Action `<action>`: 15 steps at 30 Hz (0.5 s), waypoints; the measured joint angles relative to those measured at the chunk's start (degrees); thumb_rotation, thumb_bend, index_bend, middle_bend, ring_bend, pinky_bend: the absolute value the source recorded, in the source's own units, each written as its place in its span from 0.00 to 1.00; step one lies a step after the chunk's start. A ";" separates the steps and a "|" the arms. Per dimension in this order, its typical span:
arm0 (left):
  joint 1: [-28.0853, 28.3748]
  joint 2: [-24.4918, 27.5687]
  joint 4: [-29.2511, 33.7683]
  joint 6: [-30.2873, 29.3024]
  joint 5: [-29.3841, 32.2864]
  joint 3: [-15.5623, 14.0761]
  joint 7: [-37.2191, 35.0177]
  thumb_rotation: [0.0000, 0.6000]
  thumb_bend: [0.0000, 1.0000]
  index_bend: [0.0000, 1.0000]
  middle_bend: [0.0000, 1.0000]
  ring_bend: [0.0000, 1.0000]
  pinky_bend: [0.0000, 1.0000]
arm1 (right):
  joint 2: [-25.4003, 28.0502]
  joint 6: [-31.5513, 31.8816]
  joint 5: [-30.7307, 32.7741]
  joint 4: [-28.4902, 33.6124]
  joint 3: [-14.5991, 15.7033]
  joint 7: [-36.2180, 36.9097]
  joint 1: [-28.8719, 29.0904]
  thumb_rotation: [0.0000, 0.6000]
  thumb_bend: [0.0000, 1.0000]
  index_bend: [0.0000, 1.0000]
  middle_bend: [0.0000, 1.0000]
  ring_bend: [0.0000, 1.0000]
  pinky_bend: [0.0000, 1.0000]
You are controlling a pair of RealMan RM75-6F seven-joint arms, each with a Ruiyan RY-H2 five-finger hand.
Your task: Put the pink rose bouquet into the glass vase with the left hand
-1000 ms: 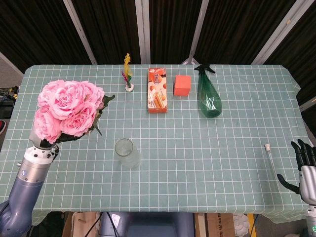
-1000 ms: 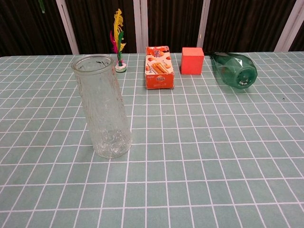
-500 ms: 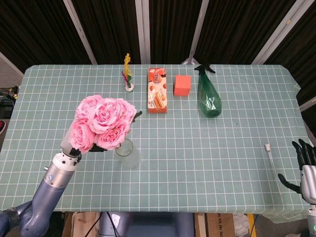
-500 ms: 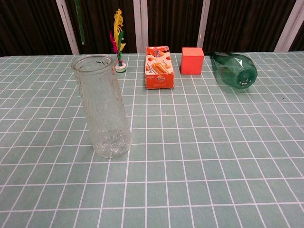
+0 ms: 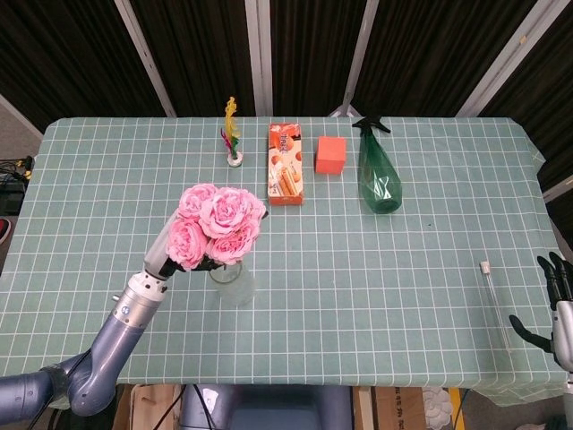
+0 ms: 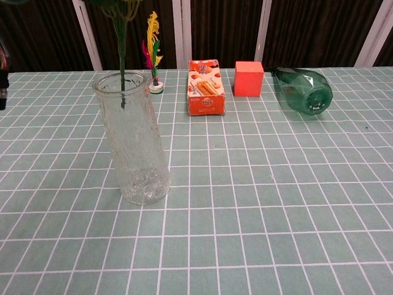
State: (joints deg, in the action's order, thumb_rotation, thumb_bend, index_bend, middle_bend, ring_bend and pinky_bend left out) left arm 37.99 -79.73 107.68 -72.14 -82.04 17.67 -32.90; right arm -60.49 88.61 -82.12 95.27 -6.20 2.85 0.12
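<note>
The pink rose bouquet (image 5: 220,224) hangs directly over the glass vase (image 5: 231,279), and in the chest view its green stem (image 6: 122,67) has its tip just inside the vase mouth, not near the bottom. The left hand (image 5: 164,255) sits just left of the blooms and below them, and grips the bouquet by the stems under the heads; the fingers themselves are mostly hidden by the flowers.

The bouquet looks light and top-heavy: a wide cluster of soft petals on thin stems, probably somewhat springy, so the heads would likely crush if squeezed and the stems may swing or splay. The hold below the heads seems the right place, firm enough to steer the tips. The vase is tall, narrow, clear and textured; it looks rigid, breakable and easy to tip, since it stands free on the checked green surface (image 5: 430,269). A stem catching the rim could push it over.

The right hand (image 5: 557,305) rests at the far right edge, fingers apart, holding nothing, near a thin glass tube (image 5: 495,298).
</note>
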 measured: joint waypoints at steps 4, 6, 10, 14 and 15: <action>0.37 -1.88 -3.56 1.01 -0.67 -1.57 -1.32 1.00 0.44 0.33 0.38 0.32 0.45 | 0.11 0.29 -0.24 -0.05 0.08 0.13 -0.18 1.00 0.23 0.09 0.05 0.02 0.00; 0.46 -2.61 -5.31 1.60 -1.13 -2.56 -2.04 1.00 0.44 0.32 0.38 0.32 0.44 | 0.18 0.39 -0.29 -0.07 0.09 0.23 -0.25 1.00 0.23 0.09 0.05 0.02 0.00; 0.51 -3.31 -7.61 2.47 -2.49 -4.25 -3.66 1.00 0.44 0.31 0.36 0.29 0.42 | 0.25 0.37 -0.49 -0.08 0.17 0.44 -0.28 1.00 0.23 0.09 0.05 0.02 0.00; 0.54 -3.21 -8.86 3.07 -3.81 -5.32 -4.32 1.00 0.44 0.30 0.32 0.24 0.35 | 0.33 0.31 -0.70 -0.09 0.29 0.60 -0.29 1.00 0.23 0.09 0.05 0.02 0.00; 0.54 -3.01 -8.99 3.27 -3.97 -5.56 -4.38 1.00 0.43 0.28 0.30 0.22 0.32 | 0.40 0.28 -0.72 -0.06 0.32 0.66 -0.30 1.00 0.23 0.09 0.05 0.02 0.00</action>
State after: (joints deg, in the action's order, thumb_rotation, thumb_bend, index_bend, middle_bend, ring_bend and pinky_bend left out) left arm 38.53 -82.74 98.69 -68.86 -86.02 12.12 -37.28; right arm -60.08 88.89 -82.84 95.20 -5.88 3.51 -0.19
